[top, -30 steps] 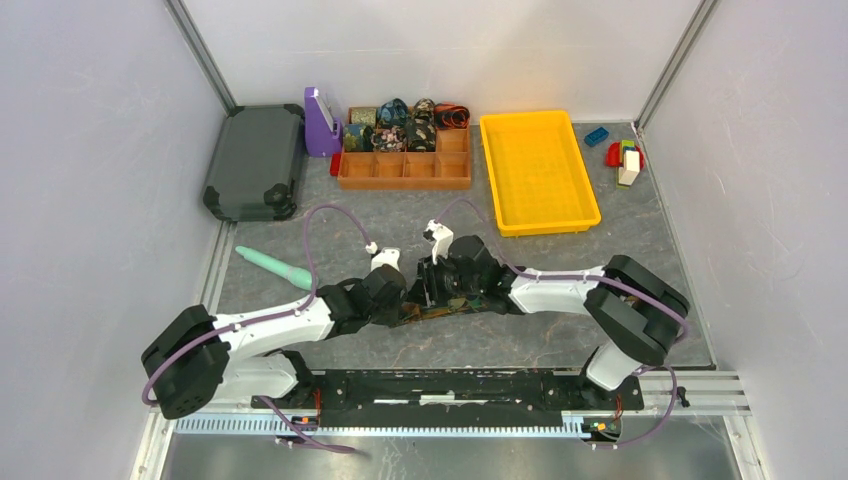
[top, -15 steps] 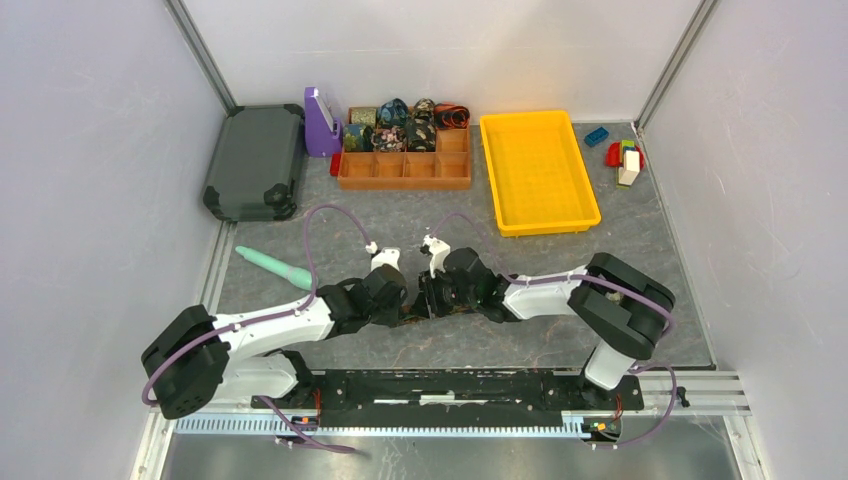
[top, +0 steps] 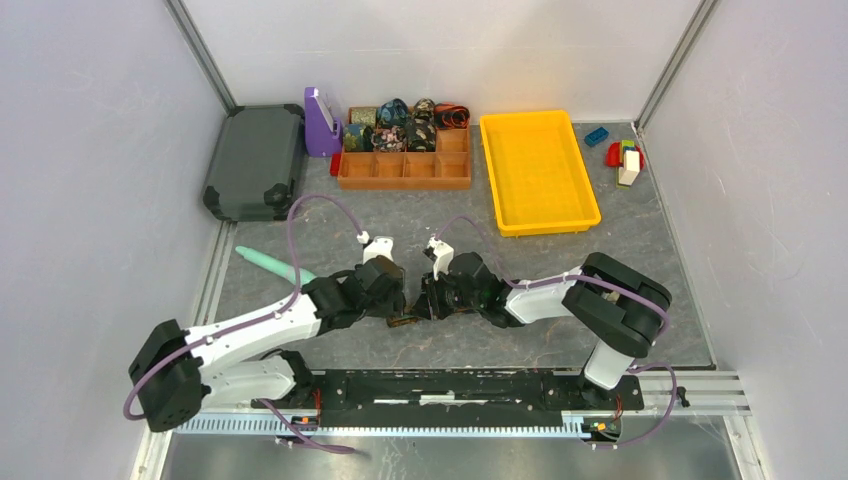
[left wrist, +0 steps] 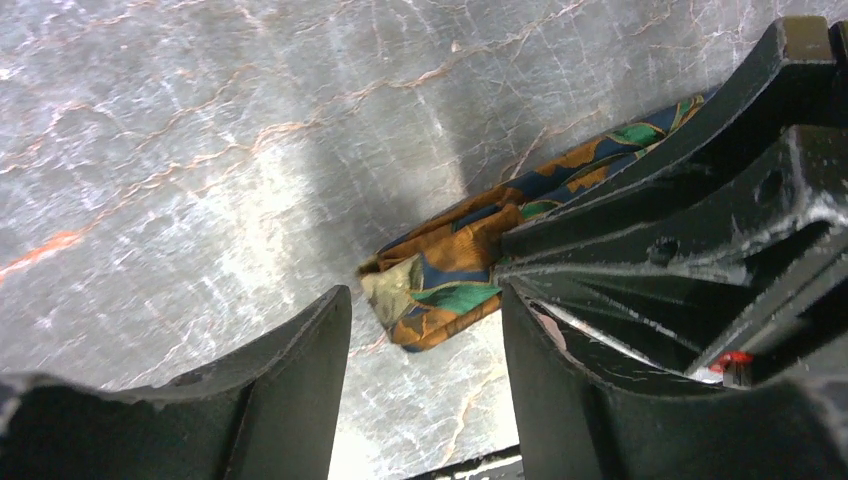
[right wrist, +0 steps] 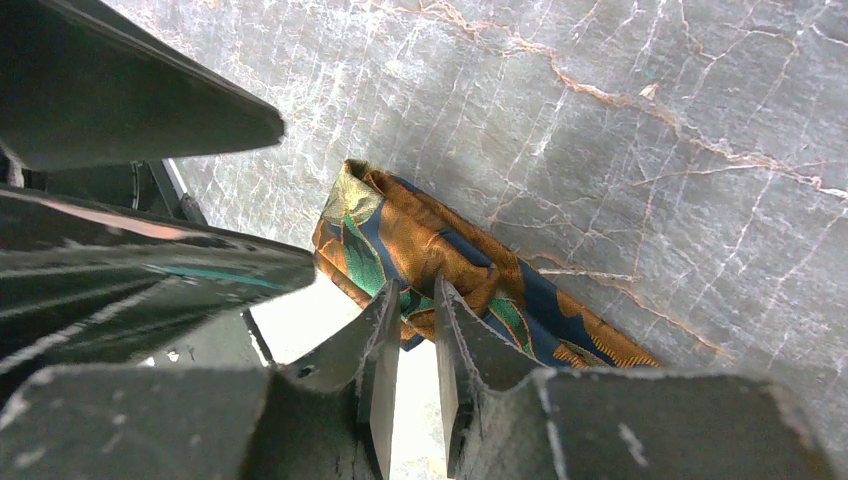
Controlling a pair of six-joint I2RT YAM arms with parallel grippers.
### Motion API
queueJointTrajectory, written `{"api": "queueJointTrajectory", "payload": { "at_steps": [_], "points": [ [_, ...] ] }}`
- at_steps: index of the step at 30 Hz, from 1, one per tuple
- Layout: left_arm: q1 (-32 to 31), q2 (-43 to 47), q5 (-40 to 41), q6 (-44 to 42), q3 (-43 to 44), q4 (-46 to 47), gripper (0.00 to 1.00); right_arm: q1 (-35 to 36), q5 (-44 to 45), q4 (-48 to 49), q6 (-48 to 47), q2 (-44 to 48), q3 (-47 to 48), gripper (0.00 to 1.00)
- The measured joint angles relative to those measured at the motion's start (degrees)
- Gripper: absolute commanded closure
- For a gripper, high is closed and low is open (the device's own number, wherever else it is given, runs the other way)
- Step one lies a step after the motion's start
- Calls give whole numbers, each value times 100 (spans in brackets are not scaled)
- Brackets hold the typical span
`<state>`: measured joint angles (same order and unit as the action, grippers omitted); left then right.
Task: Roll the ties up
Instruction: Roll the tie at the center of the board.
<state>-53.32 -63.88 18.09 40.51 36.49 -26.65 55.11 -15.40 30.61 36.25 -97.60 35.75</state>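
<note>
Left tool [left wrist: 425, 305] spread at tie [left wrist: 455, 265] end — right tool [right wrist: 414, 292] pinching edge.

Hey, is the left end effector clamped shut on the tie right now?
No, the left wrist view shows the left end effector open, its fingers standing apart on either side of the tie.

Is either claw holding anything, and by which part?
The right claw pinches the orange tie near its folded end; the left claw stands open, holding nothing.

No legible writing in view.
The tie [left wrist: 440, 290], the orange organizer [top: 405, 171] and the yellow tray [top: 538, 170] beside it show only pattern or plain plastic, no letters.
</note>
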Motion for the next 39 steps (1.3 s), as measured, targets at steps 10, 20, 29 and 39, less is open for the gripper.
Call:
{"api": "queueJointTrajectory", "payload": {
  "at_steps": [10, 20, 29, 39],
  "points": [
    [0, 1252, 153, 518, -647, -299, 41, -4, -2, 210, 37, -66, -57, 76],
    [0, 2623, 81, 1593, -2092, 459, 44, -4, -15, 321, 66, -76, -114, 77],
    [22, 2964, 79, 2645, -2653, 1056, 45, -4, -17, 326, 85, -76, -118, 78],
    [103, 2833, -66, 3322, -2916, 1366, 54, -4, -17, 339, 98, -76, -127, 78]
  ]
}}
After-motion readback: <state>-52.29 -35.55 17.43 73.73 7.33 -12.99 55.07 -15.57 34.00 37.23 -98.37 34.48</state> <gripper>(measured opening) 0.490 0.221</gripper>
